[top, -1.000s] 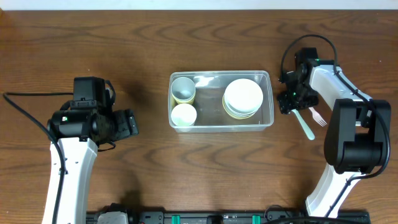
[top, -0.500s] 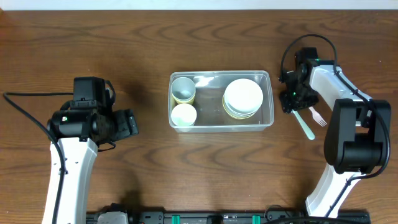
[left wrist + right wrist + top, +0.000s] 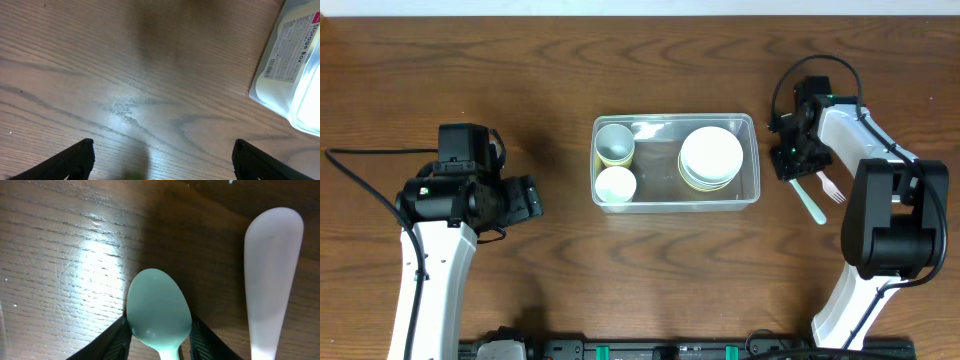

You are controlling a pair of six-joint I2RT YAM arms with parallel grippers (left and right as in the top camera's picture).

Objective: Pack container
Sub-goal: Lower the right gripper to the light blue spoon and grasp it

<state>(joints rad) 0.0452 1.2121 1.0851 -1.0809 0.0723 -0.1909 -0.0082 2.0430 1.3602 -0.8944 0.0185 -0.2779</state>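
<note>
The clear container sits mid-table and holds two cups at its left end and a stack of white and yellow bowls at its right end. Its labelled corner shows in the left wrist view. My right gripper is just right of the container, low at the table, closing on the bowl end of a teal spoon, whose handle lies on the wood. My left gripper is open and empty over bare wood, far left of the container.
A pale fork lies beside the teal spoon on the right. Its rounded white end shows in the right wrist view. The rest of the table around the container is bare brown wood.
</note>
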